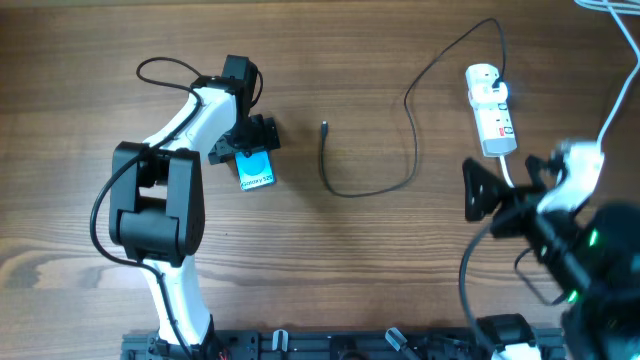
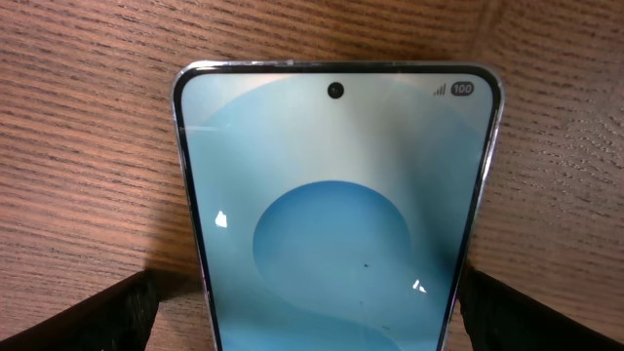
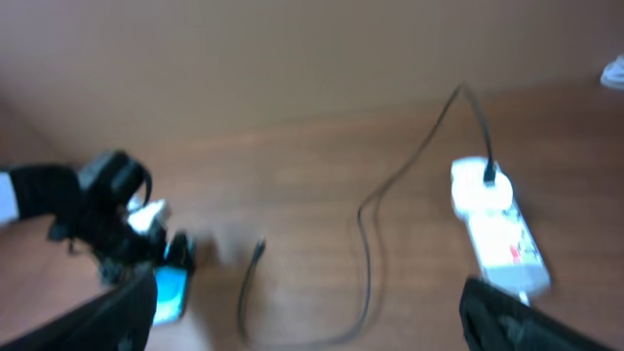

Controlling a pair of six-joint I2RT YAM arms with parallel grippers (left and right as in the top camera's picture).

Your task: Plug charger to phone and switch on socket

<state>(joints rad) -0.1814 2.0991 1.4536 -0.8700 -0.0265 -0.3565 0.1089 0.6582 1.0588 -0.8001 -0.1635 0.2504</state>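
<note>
The phone lies flat on the wooden table with its teal screen up; it fills the left wrist view. My left gripper is open, with one finger on each side of the phone's long edges. The right finger is almost at the edge. The charger's black cable loops across the table's middle, with its plug tip free, right of the phone. Its white adapter sits in the socket strip at the right. My right gripper is open and empty, just below the strip. The blurred right wrist view shows cable, strip and phone.
The strip's thick white cord runs off toward the upper right, past my right arm. My left arm's black elbow stands left of the phone. Bare wood lies between phone and cable loop.
</note>
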